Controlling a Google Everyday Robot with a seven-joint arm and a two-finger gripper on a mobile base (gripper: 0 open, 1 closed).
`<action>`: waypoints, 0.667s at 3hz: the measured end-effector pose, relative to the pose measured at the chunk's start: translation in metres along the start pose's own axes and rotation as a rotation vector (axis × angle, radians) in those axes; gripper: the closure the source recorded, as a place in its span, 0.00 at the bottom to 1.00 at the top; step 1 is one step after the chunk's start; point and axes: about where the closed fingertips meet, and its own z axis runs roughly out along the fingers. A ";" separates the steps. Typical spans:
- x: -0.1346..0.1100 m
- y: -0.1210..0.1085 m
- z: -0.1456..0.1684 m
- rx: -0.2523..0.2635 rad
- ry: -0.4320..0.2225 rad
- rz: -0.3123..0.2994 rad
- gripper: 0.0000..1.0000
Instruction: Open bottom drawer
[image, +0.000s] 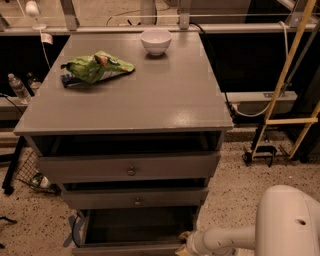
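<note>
— Position of the gripper (183, 242)?

— Down at the very bottom edge of the view, on the end of a white arm (220, 239) reaching in from the right. Right against the right front corner of the bottom drawer (135, 227).

— Wide or narrow?

— Cannot tell. Mostly cut off by the edge and merged with the drawer corner.

— And the bottom drawer itself?

— Directly left of the gripper. Pulled out well past the two fronts above, with the dark inside open to view from overhead.

— Higher than the gripper?

— Middle drawer (135, 198) up and to the left, out a little, with a small round knob at centre. Top drawer (130, 167) higher again, also slightly out, with a dark gap under the cabinet top (150, 105).

— Farther off?

— Well above and beyond the gripper, on that grey top: a white bowl (156, 41) near the far edge, and a crumpled green bag (95, 67) left of the bowl, apart from it. Far up-left of the gripper, beside the cabinet, a water bottle (19, 89).
</note>
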 end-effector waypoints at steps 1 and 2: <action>0.000 0.001 0.001 -0.002 -0.001 0.000 0.30; -0.001 0.002 0.002 -0.004 -0.001 0.000 0.07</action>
